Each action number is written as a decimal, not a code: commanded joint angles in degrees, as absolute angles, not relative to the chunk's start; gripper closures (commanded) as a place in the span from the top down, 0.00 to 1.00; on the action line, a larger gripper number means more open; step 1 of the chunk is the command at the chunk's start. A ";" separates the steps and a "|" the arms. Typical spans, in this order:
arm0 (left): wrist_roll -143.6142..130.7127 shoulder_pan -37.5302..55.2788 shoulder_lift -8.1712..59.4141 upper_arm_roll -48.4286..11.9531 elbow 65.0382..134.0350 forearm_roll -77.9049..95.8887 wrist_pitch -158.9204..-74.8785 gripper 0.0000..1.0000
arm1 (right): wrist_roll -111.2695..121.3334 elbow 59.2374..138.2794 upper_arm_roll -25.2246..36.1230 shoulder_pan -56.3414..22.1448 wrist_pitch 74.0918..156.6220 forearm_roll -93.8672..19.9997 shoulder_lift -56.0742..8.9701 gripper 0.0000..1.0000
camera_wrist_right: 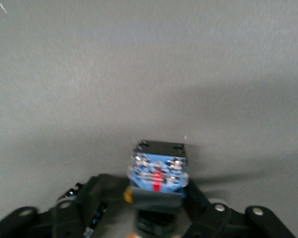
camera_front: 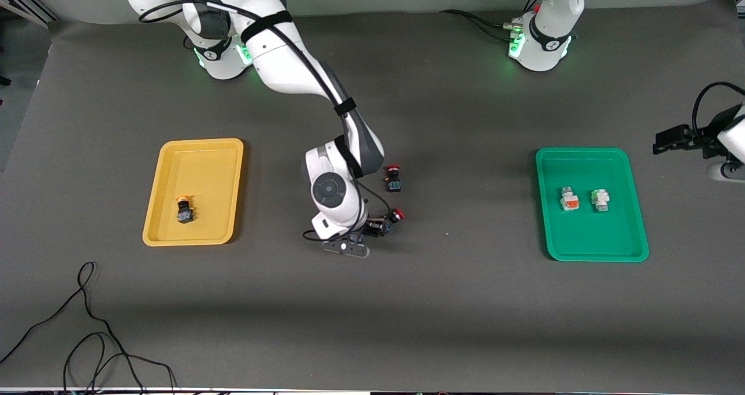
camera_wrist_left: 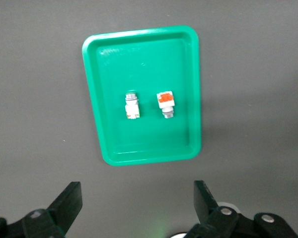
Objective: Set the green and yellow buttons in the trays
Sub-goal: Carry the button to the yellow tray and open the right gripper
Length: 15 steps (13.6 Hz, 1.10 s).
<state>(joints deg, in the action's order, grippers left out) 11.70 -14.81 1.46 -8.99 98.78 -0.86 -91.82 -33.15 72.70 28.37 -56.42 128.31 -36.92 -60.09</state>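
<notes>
Right gripper (camera_wrist_right: pixel 156 201) is down at the tabletop (camera_front: pixel 465 313), its jaws set against both sides of a black-blue switch (camera_wrist_right: pixel 159 168). Only a sliver of yellow-orange shows at the cap end, so this is judged to be a yellow button. For a sound lift, the grip should sit square on the flat body and the lift should go straight up, because a red-capped switch (camera_front: pixel 397 214) lies just beside the gripper and could be dragged along (it is no part of the task). A second red-capped switch (camera_front: pixel 393 181) stands near, clear of the jaws. Toward the right arm's end, well apart from this gripper, the yellow tray (camera_front: pixel 201 143) holds one yellow-capped button (camera_front: pixel 185 210); the held one is judged to belong there. Farthest off, the green tray (camera_front: pixel 582 152) holds two white-bodied buttons side by side but apart, one orange-marked (camera_front: pixel 569 199) and one green-tinted (camera_front: pixel 599 200). Left gripper (camera_wrist_left: pixel 136 206) is moving with jaws wide and empty, up over the tabletop beside the green tray.
</notes>
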 commanded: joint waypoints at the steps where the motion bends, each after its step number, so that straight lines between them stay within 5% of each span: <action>1: 7.13 -14.42 1.41 -11.24 95.28 -0.09 -88.25 1.00 | -33.75 74.44 29.09 -56.78 128.58 -36.39 -59.59 0.00; 6: -0.08 -0.55 1.32 -3.44 92.82 -0.09 -86.66 1.00 | -33.49 74.44 31.45 -55.81 126.14 -33.84 -55.82 0.00; 10: -1.23 5.36 1.49 0.44 92.46 0.09 -86.66 1.00 | -25.97 75.40 40.75 -55.99 107.47 -33.75 -45.30 0.00; 15: -0.44 4.92 1.23 0.44 92.29 0.79 -85.87 1.00 | 1.34 91.54 55.53 -57.92 98.88 -30.96 -32.54 0.00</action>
<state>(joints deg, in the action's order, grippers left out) -0.31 3.88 1.35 -0.64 93.34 0.12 -87.55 -8.58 81.30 52.42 -55.88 97.71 -33.50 -38.08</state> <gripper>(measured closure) 0.000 0.546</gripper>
